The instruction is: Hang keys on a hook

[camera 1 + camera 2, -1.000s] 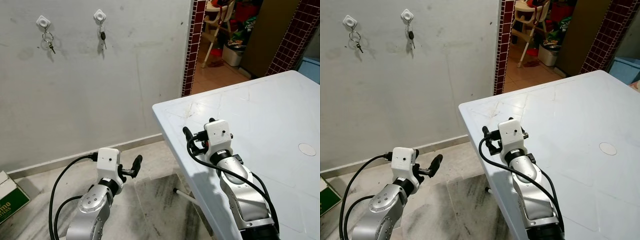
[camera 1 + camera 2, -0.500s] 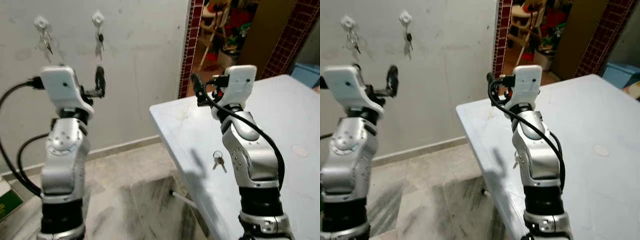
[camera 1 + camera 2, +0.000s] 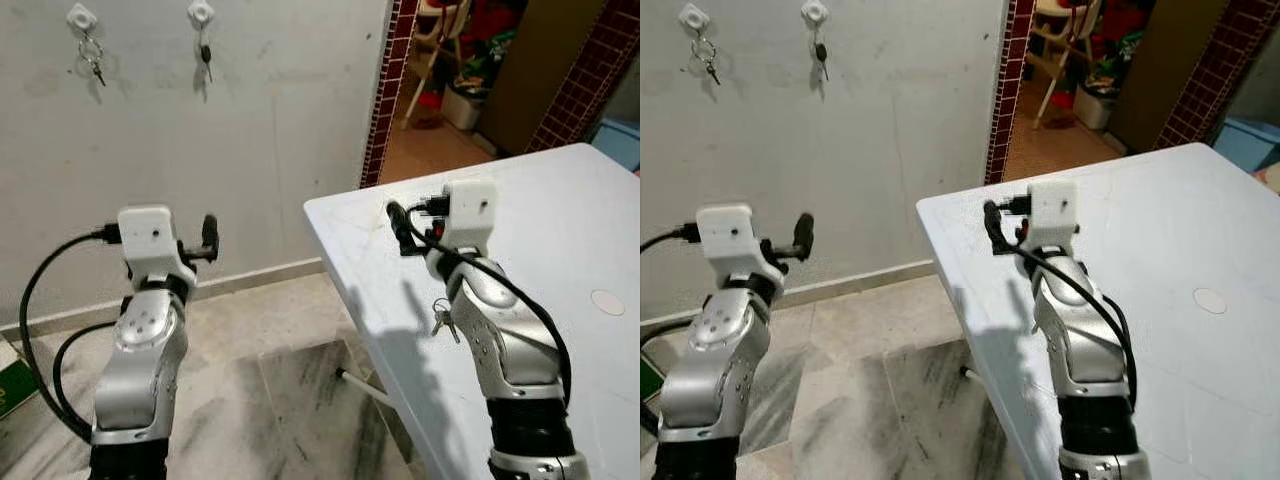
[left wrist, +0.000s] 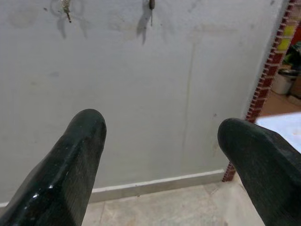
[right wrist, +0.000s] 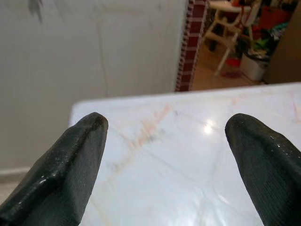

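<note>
A small bunch of keys lies on the white table near its left edge, right beside my right forearm. My right gripper hovers open near the table's far left corner, past the keys, with nothing between its fingers. My left gripper is open too, held over the floor and facing the grey wall. High on that wall are two white hooks. The left hook holds a ring of keys and the right one a single dark key.
A tiled pillar edges a doorway with a chair and clutter behind it. A round mark sits on the table's right side. A green box lies on the marble floor at the far left.
Both arms stood raised half a second ago and have dropped lower. The keys on the table, hidden a second ago, now show beside the right arm.
</note>
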`<state>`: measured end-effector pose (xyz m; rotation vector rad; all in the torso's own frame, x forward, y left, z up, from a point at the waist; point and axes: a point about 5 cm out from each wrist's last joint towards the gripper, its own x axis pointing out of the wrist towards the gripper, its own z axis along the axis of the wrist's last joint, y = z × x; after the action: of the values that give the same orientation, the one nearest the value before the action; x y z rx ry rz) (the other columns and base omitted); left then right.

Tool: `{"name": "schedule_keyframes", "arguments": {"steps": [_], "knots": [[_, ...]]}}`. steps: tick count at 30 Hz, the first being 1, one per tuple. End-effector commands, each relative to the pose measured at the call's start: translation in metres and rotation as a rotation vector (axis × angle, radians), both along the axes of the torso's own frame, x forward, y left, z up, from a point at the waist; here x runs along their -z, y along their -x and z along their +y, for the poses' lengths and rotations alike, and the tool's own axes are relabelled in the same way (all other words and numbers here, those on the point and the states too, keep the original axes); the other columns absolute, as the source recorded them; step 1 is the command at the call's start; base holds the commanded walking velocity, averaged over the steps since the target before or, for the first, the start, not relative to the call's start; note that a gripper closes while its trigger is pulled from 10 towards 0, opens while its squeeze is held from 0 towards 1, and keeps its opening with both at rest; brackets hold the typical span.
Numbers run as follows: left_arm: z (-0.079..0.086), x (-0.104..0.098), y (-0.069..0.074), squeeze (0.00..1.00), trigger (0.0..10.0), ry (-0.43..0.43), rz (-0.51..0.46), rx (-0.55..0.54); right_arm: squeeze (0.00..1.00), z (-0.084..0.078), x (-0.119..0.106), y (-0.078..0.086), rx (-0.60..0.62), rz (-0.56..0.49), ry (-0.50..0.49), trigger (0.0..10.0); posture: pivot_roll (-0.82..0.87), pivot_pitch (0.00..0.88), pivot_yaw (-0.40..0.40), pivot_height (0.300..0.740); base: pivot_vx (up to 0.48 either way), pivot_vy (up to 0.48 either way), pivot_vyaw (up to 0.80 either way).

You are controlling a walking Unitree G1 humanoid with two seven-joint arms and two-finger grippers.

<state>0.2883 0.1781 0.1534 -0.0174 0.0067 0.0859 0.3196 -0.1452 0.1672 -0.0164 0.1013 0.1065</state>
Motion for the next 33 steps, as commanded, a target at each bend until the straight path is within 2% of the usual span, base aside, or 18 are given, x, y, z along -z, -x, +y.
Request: {"name": "schedule_keyframes", "arguments": {"steps": [1, 4, 8, 9, 16, 22, 26, 28, 33], "knots": [[-0.007, 0.006, 0.001, 0.00, 10.0, -0.010, 0.018, 0.052, 0.00, -0.005, -0.004, 0.003, 0.017, -0.017, 0.015, 10.0, 0.03, 0.000, -0.052, 0.740, 0.000, 0.000, 0.00], [-0.022, 0.010, 0.009, 0.00, 10.0, 0.056, 0.060, 0.226, 0.00, -0.019, 0.003, 0.015, 0.024, 0.015, 0.042, 10.0, 0.03, 0.000, -0.051, 0.740, 0.000, 0.000, 0.00], [-0.028, 0.009, 0.013, 0.00, 10.0, 0.059, 0.064, 0.290, 0.00, -0.025, 0.004, 0.022, 0.025, 0.017, 0.054, 10.0, 0.03, 0.001, -0.049, 0.740, 0.000, 0.000, 0.00], [-0.033, 0.010, 0.017, 0.00, 10.0, 0.067, 0.071, 0.331, 0.00, -0.028, 0.007, 0.029, 0.020, 0.020, 0.075, 10.0, 0.02, 0.006, -0.044, 0.740, 0.000, 0.000, 0.00], [-0.041, 0.016, 0.026, 0.00, 10.0, 0.066, 0.093, 0.376, 0.00, -0.027, 0.013, 0.041, 0.020, 0.056, 0.065, 10.0, 0.01, 0.016, -0.038, 0.740, 0.000, 0.000, 0.00], [-0.050, 0.020, 0.032, 0.00, 10.0, 0.109, 0.151, 0.430, 0.00, -0.020, 0.020, 0.047, -0.014, 0.109, 0.071, 10.0, 0.01, 0.030, -0.045, 0.740, 0.000, 0.000, -0.80], [-0.055, 0.024, 0.039, 0.00, 10.0, 0.129, 0.178, 0.497, 0.00, -0.021, 0.021, 0.048, -0.024, 0.114, 0.062, 10.0, 0.02, 0.034, -0.047, 0.740, 0.000, 0.000, -0.79], [-0.058, 0.023, 0.043, 0.00, 10.0, 0.107, 0.175, 0.535, 0.00, -0.020, 0.025, 0.046, -0.043, 0.147, 0.072, 10.0, 0.02, 0.037, -0.047, 0.740, 0.000, 0.000, 0.00], [-0.061, 0.023, 0.044, 0.00, 10.0, 0.111, 0.203, 0.561, 0.00, -0.018, 0.030, 0.039, -0.062, 0.177, 0.056, 10.0, 0.03, 0.039, -0.047, 0.740, 0.000, 0.000, 0.00]]}}
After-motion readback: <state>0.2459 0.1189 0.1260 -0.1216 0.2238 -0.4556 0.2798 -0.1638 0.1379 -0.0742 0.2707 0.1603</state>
